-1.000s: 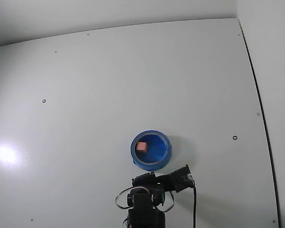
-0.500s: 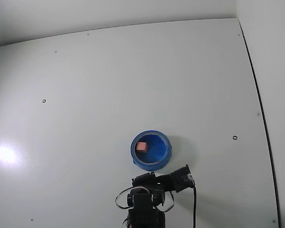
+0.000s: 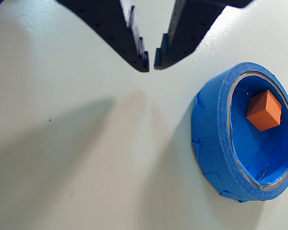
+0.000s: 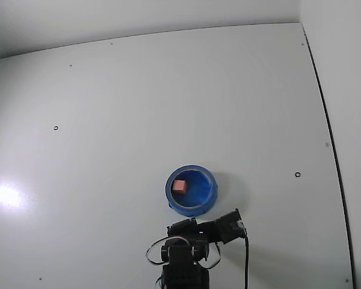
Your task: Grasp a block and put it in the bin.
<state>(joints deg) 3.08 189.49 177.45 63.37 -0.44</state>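
Resting inside the bin (image 3: 216, 143), the block (image 3: 263, 110) sits beyond the nearly closed, empty pincer (image 3: 151, 61).

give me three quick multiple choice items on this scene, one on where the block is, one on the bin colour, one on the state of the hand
1. Where is the block?
A. inside the bin
B. on the table beside the bin
C. between the fingertips

2. What colour is the bin?
A. green
B. blue
C. white

3. What state is the hand in?
A. clamped on the block
B. holding the bin's rim
C. empty, tips nearly together

Answers:
1. A, both views show the cube lying within the bin's wall.
2. B, its rim and floor are bright blue.
3. C, the wrist view shows only a narrow gap between the tips, with nothing in it, above the bare table.
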